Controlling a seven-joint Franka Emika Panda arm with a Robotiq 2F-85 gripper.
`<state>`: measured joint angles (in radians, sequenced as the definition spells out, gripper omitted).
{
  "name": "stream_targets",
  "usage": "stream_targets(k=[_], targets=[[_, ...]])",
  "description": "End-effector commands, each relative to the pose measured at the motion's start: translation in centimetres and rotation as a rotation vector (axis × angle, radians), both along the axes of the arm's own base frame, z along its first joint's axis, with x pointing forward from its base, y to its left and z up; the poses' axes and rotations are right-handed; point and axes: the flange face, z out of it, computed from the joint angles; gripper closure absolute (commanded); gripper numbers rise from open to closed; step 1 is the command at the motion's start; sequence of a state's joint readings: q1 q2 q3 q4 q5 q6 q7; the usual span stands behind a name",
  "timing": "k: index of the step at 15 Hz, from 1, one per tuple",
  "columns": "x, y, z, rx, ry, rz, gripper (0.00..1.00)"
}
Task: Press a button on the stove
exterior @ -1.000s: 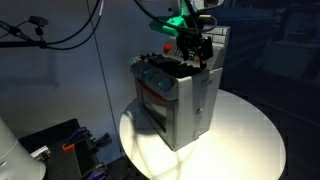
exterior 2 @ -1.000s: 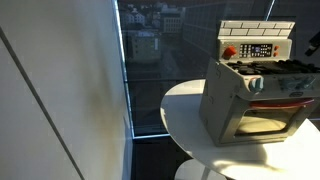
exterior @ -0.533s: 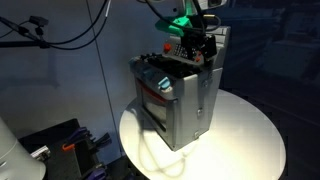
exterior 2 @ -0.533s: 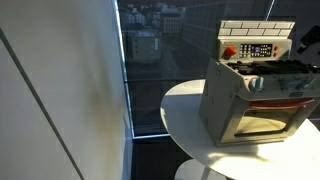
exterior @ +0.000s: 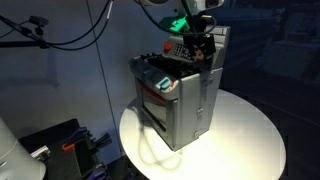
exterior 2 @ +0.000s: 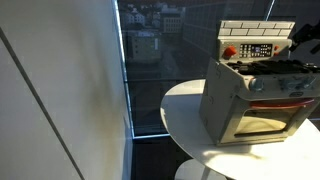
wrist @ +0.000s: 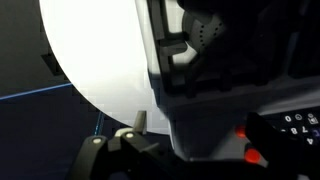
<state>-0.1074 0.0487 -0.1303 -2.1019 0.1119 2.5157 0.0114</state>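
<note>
Subject: I see the small boxy grey toy stove point(exterior: 178, 100) standing on the round white table point(exterior: 250, 140), left of the table's centre in that exterior view; its red-trimmed oven window point(exterior 2: 262, 118) catches light from outside.
Back panel: the brick-patterned panel point(exterior 2: 257, 38) stands upright along the far edge of the stove top; a red round button point(exterior 2: 229, 52) sits at its left end, with a dark strip of small keys point(exterior 2: 258, 50) just beside it.
Gripper: the dark Robotiq gripper point(exterior: 198, 48) hangs over the stove top, close to the back panel; a green part sits on the wrist above; contact cannot be confirmed.
Jaw state: wide open; the fingers merge with the dark burners.
Wrist view: close and dim; white table at left, a red spot point(wrist: 250, 156) lower right.
Surroundings: dark cables point(exterior: 60, 35) far left.
</note>
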Motion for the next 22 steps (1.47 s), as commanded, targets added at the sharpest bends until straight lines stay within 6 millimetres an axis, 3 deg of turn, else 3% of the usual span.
stream_targets(k=[1,22], targets=[[0.6,0.0,0.2,0.003,-0.026,-0.063,0.00],[2.3,1.0,-0.3,0.025,-0.052,-0.144,0.00]])
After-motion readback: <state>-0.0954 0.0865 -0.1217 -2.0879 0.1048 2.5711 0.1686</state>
